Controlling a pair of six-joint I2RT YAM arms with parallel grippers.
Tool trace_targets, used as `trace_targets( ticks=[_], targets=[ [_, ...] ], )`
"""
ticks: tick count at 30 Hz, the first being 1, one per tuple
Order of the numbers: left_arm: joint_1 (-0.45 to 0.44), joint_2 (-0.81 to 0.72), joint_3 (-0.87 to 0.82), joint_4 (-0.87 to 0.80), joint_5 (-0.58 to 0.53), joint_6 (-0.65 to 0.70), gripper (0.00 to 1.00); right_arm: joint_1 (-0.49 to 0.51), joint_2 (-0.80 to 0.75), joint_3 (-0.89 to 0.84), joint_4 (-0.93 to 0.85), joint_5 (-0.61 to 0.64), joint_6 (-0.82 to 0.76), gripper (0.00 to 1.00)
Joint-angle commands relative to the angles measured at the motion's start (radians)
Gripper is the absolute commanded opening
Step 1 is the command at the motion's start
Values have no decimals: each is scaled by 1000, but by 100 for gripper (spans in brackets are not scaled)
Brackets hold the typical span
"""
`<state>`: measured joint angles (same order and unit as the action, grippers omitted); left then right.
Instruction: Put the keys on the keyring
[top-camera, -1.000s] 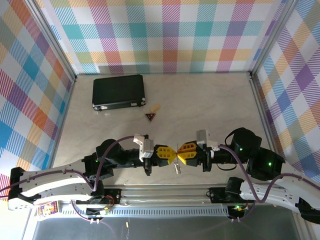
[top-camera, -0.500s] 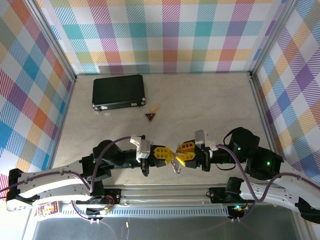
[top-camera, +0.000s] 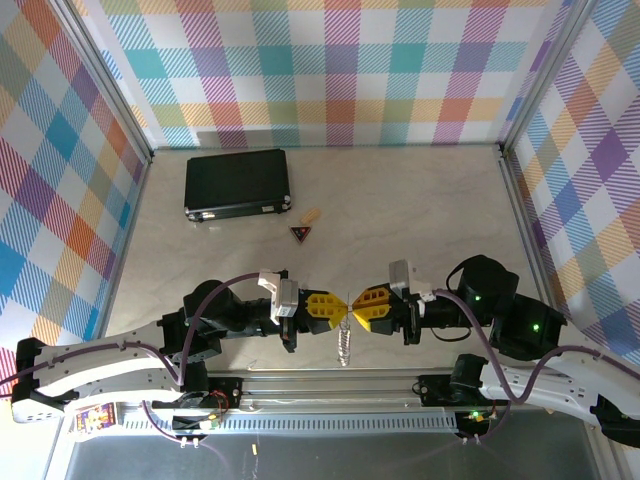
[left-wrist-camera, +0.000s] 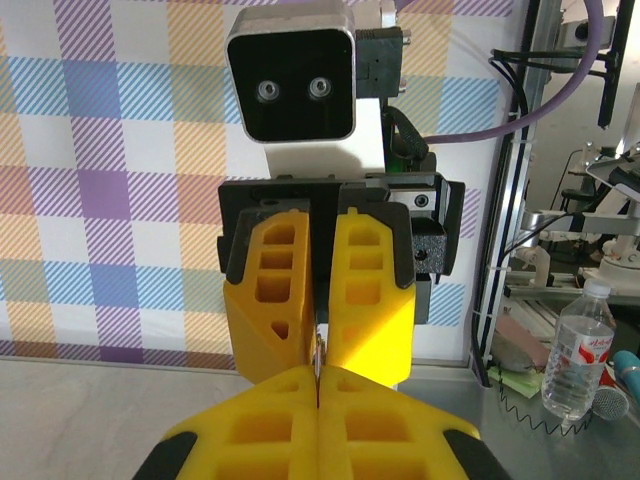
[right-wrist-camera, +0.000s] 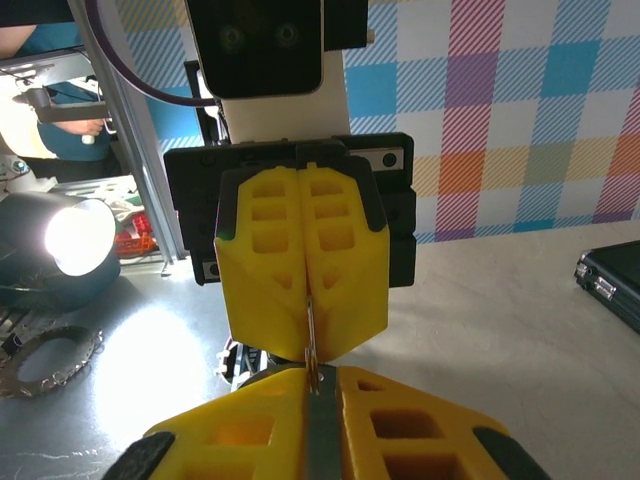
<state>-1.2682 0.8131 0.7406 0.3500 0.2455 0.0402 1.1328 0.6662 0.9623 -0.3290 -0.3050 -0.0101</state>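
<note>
Tabletop (top-camera: 420, 210), top view.
- Flat case (top-camera: 237, 184): upper left, close to the back wall.
- Triangular trinket (top-camera: 301, 233): just below and right of the case's lower right corner, apart from it.
- Left gripper (top-camera: 341, 309) and right gripper (top-camera: 353, 306): lower centre, tip to tip.
- Keyring (right-wrist-camera: 312, 340): between the two pairs of jaws.
- Keys (top-camera: 344, 345): hanging below that meeting point, by the tabletop's near edge.
</note>
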Motion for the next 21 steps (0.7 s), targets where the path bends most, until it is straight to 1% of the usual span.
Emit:
trace_targets(
  ticks=[1,5,9,16,19,21],
  targets=[
    [-1,0,-8,70,3,-12,0,6,-1,-13,48,-22,10,14],
    [-1,-3,-9,69,3,-12,0,5,-2,-13,49,-21,10,11],
    [0,-5,-10,66,0,-10,0,5,-3,-10,57,-32,15,16],
    [-1,-5,-9,64,-2,-10,0,5,-1,-17,72,-33,20,16],
    [-1,-9,-12,65,-2,-11,0,5,4,-17,69,-30,18,12],
    [-1,-11,-11,63,-2,-11,0,5,10,-11,61,-29,13,7]
  ],
)
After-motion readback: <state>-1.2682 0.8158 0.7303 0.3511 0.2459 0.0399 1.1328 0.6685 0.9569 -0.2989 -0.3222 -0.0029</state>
